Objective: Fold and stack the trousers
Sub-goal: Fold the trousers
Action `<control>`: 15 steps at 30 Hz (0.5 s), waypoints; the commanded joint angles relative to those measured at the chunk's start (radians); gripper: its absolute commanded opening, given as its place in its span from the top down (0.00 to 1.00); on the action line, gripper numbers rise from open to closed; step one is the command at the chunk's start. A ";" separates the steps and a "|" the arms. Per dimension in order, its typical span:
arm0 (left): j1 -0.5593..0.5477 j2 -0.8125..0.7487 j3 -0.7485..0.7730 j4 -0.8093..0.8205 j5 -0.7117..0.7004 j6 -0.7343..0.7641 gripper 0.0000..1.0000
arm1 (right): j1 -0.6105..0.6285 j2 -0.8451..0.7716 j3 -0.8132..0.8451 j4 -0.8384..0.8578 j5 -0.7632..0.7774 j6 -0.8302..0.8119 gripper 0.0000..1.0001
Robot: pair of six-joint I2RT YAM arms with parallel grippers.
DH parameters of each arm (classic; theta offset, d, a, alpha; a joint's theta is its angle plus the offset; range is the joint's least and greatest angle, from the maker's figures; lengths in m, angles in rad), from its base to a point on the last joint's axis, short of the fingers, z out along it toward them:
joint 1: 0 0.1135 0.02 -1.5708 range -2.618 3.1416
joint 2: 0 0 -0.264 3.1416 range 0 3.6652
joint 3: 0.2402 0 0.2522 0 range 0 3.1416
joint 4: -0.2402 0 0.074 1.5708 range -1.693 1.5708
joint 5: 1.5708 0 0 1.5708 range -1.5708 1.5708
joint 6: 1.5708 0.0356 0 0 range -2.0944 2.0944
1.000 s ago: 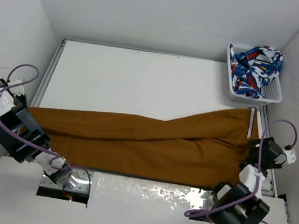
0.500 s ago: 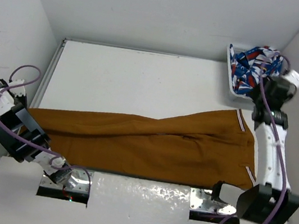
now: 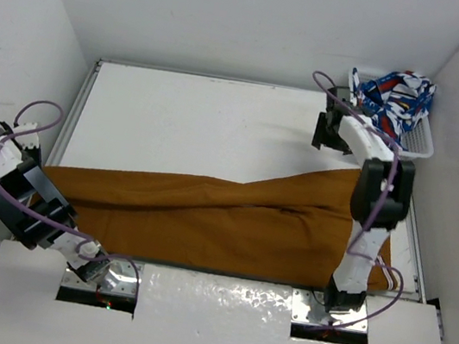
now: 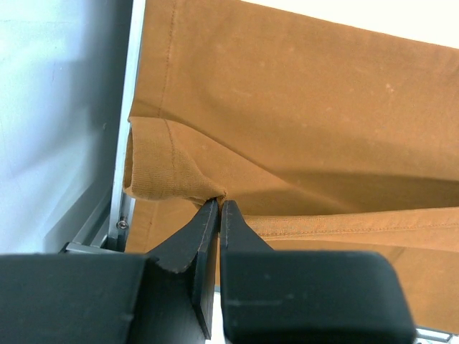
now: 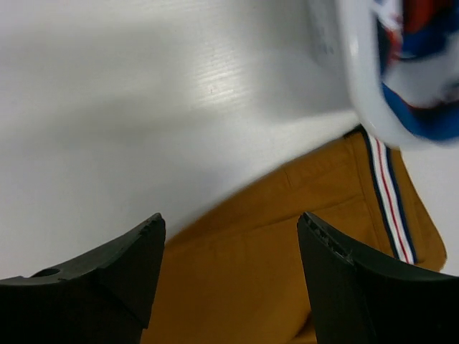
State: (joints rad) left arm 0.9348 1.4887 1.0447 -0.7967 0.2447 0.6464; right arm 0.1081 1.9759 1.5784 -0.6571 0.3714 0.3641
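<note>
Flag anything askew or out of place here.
The trousers lie slanted, not squared: one cuff is bunched at the table's left edge, pinched in the shut left gripper. The open right gripper holds nothing. Patterned cloth bulges over its basket.

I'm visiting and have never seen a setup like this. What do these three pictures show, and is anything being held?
These are two robot arms, left and right, bolted to a table. The wide picture looks down from above; the other two come from cameras on each wrist. Brown trousers lie stretched across the table; a basket in the far right corner holds patterned cloth. The left gripper is pinched shut on a trouser hem. The right gripper is open, empty, above the table near the basket.
</note>
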 commanded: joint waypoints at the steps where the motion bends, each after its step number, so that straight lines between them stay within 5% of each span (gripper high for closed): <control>1: -0.004 -0.010 -0.012 0.033 -0.018 0.002 1.00 | -0.007 0.127 0.166 -0.225 0.066 0.053 0.29; 15: -0.004 0.004 0.011 0.037 -0.021 -0.007 1.00 | -0.059 0.219 -0.026 -0.179 0.058 0.102 0.29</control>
State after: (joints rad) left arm 0.9348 1.4929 1.0306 -0.7929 0.2287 0.6456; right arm 0.0536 2.1830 1.6081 -0.8307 0.4160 0.4488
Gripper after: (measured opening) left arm 0.010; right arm 0.712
